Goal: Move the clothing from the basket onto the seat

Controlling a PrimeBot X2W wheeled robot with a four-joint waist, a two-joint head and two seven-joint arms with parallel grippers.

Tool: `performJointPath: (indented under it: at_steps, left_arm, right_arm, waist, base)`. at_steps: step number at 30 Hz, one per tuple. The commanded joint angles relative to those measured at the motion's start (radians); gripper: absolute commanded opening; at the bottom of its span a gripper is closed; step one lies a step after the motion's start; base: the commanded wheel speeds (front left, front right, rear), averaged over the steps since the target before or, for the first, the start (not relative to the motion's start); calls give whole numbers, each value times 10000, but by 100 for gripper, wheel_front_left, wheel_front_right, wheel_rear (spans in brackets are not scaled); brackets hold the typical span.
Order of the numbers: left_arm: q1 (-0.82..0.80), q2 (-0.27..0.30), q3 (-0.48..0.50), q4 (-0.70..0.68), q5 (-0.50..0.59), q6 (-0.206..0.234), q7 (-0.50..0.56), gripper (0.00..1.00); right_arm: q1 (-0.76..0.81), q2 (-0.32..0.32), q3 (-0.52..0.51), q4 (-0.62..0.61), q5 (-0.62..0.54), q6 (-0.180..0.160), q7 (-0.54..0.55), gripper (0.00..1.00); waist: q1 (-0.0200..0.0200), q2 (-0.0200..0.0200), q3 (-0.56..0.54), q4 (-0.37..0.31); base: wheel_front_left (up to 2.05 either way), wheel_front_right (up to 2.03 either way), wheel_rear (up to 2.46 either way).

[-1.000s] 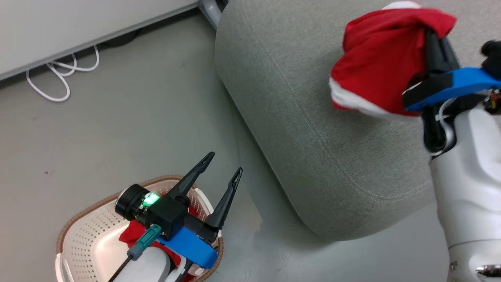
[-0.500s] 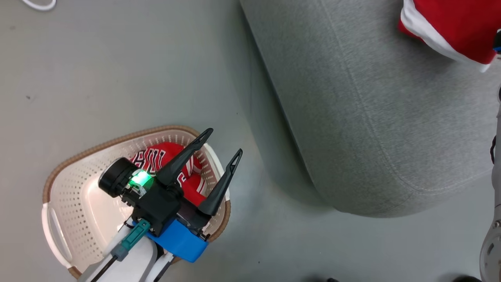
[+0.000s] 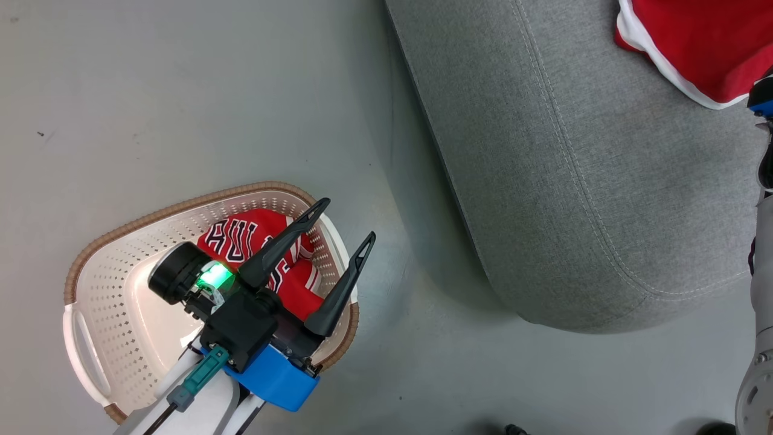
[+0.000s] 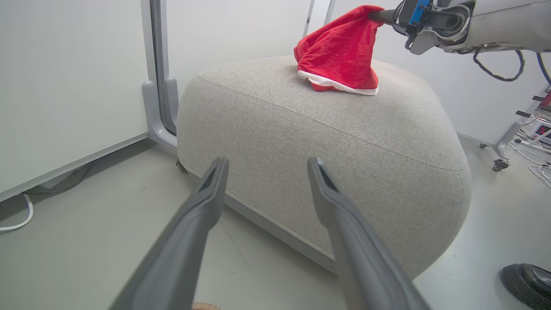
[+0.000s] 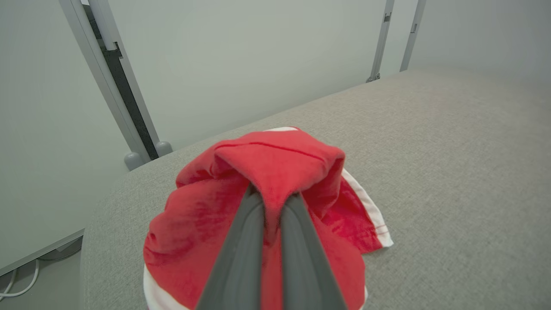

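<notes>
I see right gripper (image 5: 272, 196) pinching bunched red garment (image 5: 193, 224), its white hem touching seat (image 5: 452, 172); left gripper (image 3: 349, 220) spread wide above basket (image 3: 151, 216) containing lettered jersey (image 3: 232, 235).

Basket (image 3: 102, 302) on floor (image 3: 181, 90) left of seat (image 3: 543, 181), lettered garment (image 3: 232, 235) in basket, other garment (image 3: 694, 42) on seat

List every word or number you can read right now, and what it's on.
"BUL" (first letter creased, uncertain): black-and-white letters on the red jersey in the basket; the middle is hidden behind a finger of the left gripper, with an "S" showing on its other side.
Red digits on a small device at the left wrist view's right edge: too small to read.
Red garment in the right gripper: no lettering visible.
</notes>
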Motion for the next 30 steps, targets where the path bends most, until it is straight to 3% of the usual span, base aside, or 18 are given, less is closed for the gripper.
performJointPath:
  at_steps: [1,5,6,7,8,9,30]
  left_arm:
    - [-44,48,20,-1,-22,-8,-55,100]
    - [-100,44,12,46,-67,5,-71,100]
    - [-107,34,7,63,-59,9,-65,100]
    - [-113,25,-3,79,-68,12,-71,100]
    - [-120,13,-17,92,-75,11,-81,100]
    - [-126,-1,-30,105,-81,11,-90,100]
    - [-262,-201,-215,373,-190,45,-182,100]
  right_arm:
    - [121,34,-10,-58,-35,5,-54,0]
    - [177,-3,-73,-73,-237,5,-55,0]
    - [196,2,-99,-89,-301,5,-55,7]
    - [222,8,-134,-110,-371,5,-55,31]
    - [231,18,-177,-120,-435,5,-54,71]
    - [229,30,-215,-128,-484,5,-54,100]
    - [255,-173,-465,437,-1028,5,-55,100]
  waist:
    - [-1,0,-12,1]
    - [-1,0,-63,13]
    - [-1,0,-80,13]
    - [-1,0,-97,13]
    - [-1,0,-114,15]
    - [-1,0,-134,19]
    - [-1,0,-512,170]
  base:
    - [0,0,0]
    - [0,0,0]
    - [0,0,0]
    - [0,0,0]
    - [0,0,0]
    - [0,0,0]
    - [0,0,0]
